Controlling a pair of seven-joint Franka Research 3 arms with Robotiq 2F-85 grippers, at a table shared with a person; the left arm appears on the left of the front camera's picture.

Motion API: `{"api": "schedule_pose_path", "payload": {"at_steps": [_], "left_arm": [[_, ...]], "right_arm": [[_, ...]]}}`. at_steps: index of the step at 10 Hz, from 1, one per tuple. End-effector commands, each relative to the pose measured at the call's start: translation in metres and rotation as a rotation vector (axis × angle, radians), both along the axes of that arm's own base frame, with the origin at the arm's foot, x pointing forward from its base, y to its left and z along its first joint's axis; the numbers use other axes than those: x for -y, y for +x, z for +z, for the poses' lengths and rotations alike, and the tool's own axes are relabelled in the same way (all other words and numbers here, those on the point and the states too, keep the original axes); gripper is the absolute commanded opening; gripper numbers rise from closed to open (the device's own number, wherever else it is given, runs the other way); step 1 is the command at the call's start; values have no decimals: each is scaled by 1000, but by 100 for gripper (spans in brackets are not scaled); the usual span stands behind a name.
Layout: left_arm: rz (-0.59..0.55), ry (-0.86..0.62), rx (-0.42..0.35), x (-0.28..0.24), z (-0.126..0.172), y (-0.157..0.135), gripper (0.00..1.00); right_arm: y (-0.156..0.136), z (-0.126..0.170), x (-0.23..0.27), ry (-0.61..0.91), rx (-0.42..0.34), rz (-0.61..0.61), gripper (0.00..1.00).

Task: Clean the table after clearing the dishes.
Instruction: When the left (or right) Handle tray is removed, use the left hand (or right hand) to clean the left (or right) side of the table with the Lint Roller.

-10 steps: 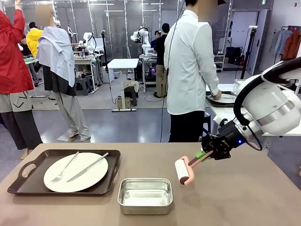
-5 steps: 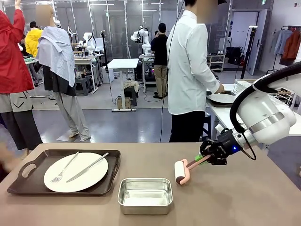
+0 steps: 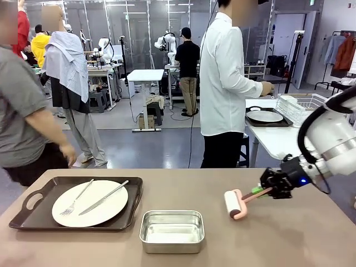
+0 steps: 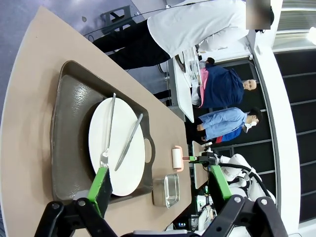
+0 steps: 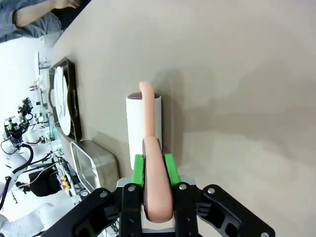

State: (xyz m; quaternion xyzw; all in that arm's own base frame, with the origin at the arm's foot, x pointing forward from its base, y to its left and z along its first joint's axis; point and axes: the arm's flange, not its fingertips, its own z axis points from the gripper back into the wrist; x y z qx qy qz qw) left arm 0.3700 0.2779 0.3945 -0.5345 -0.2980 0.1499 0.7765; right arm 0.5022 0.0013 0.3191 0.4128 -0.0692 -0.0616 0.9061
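Behind the left fingers (image 4: 102, 183), plate (image 4: 118, 148) edge partly hidden.

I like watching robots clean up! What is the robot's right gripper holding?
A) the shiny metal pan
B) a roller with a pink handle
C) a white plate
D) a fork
B: the right gripper is shut on the pink handle of the roller, with the white roll sticking out in front.
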Motion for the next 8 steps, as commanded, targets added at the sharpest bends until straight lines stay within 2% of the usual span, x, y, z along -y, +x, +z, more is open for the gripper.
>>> {"api": "schedule_pose_path", "payload": {"at_steps": [1,3,6,8], "left_arm": [[-4,-12,10,-2,1,-2,100],[-4,-12,10,-2,1,-2,100],[-4,-12,10,-2,1,-2,100],[-4,-12,10,-2,1,-2,100]], "right_arm": [[-15,-24,51,-224,18,-40,21],[-28,-7,91,-347,-5,-81,21],[-44,31,133,-453,-17,-138,21],[-49,61,138,-456,28,-142,21]]}}
